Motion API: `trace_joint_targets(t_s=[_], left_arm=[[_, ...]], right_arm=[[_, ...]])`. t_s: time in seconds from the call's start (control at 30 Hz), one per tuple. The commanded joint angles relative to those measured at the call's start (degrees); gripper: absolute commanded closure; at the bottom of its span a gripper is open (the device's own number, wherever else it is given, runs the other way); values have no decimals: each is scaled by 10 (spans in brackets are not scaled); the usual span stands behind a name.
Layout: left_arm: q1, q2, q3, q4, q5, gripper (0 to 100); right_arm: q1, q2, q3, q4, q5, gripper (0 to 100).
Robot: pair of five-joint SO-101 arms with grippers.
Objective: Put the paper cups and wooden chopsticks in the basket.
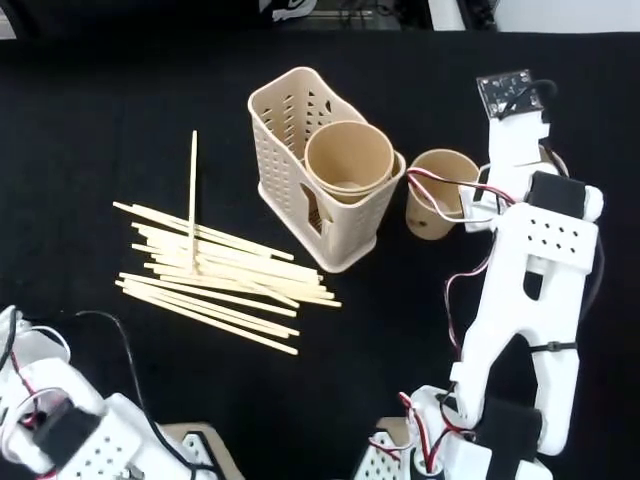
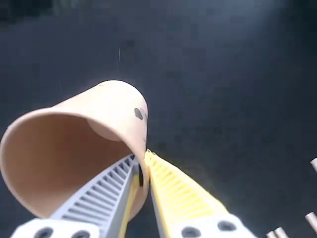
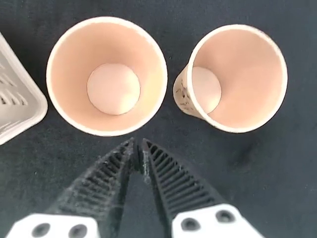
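Your left fingers (image 2: pixel 157 171) are clamped on the rim of a paper cup (image 2: pixel 74 144), the grey one inside the mouth and the yellow one outside. The cup tips sideways off their tips over the black bench (image 2: pixel 223 74), and whether it is lifted clear of the surface cannot be told.

Your right fingers (image 3: pixel 154 159) are all but closed, with nothing between them. They sit above two upright cups: the basket-side cup (image 3: pixel 106 74), just beside the basket (image 1: pixel 290 140), and the outer cup (image 3: pixel 237 79) next to it. A nested cup (image 1: pixel 348 155) already stands in the basket. The chopsticks (image 1: pixel 215 275) lie in a loose pile on the bench on the basket's other side.

You look to be in the cup stage, with roughly one placement done and the chopsticks untouched. Next, you probably need to carry the paper cup over the basket, turn it mouth-up, line it with the nested cup and only then let go. A thin rim pinch can let it swing, so move gently. Your right fingers must spread wide before dropping over either rim.
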Motion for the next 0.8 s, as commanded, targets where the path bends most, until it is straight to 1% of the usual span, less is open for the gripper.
trace_joint_targets(t_s=[0.0, 0.07, 0.13, 0.27, 0.37, 0.47, 0.5, 0.53, 0.6, 0.67, 0.77], left_arm=[[22, 2, -176, 67, -41, 972], [48, 28, -249, 108, -68, 972], [76, 84, -330, 141, -85, 972], [152, 283, -551, 211, -113, 972], [249, 471, -758, 304, -125, 972], [358, 638, -992, 417, -123, 972], [393, 685, -1062, 434, -123, 972], [419, 724, -1109, 430, -119, 972], [463, 771, -1177, 430, -108, 972], [516, 807, -1209, 430, -112, 972], [628, 843, -1222, 429, -150, 972]], right_arm=[[27, -5, -41, 19, 3, 985], [45, -5, -51, 26, 4, 985], [63, -5, -59, 32, 4, 985], [109, -5, -58, 33, 13, 985], [148, -5, -58, 59, 65, 985], [191, -5, -58, 74, 97, 985], [205, -5, -58, 74, 103, 985], [219, -5, -58, 74, 112, 985], [243, -5, -58, 76, 130, 985], [261, -5, -58, 76, 146, 985], [278, -5, -58, 75, 162, 984]])
